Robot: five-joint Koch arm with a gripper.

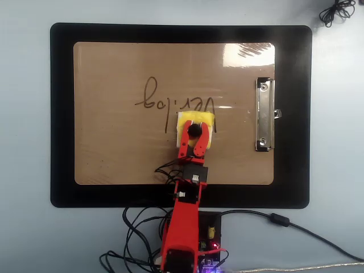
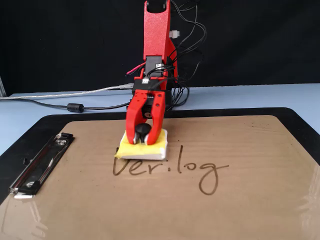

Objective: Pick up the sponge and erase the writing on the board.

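1. Sponge (image 2: 144,144): small yellow squarish pad with a white edge and a black round knob in its middle. You should expect it to be light and soft; it will likely squash and drag under pressure rather than slide freely.
2. Position: in the fixed view it lies flat on the board (image 2: 250,210), on top of the left end of the writing (image 2: 200,172), covering the upper part of the first letter. In the overhead view the sponge (image 1: 195,128) sits just near-side of the word's right end, well left of the clip (image 1: 263,114).
3. Pincer (image 2: 144,134): narrow, the two red jaws closed around the black knob, one on each side. That knob is your handle; it looks stiff, so hold it there and not on the foam body.
4. Board: brown, glossy, rounded corners, a glare patch at the far right corner in the overhead view. It looks smooth and slick, and may shift on the black mat (image 1: 62,114) if you push hard.
5. Writing: thin dark cursive marker strokes; the later letters are plainly untouched.
6. Judgement: sweep along the word with the pad kept flat. A tilt would lift an edge and miss strokes.
7. The desk (image 1: 28,239) is pale blue, matte.
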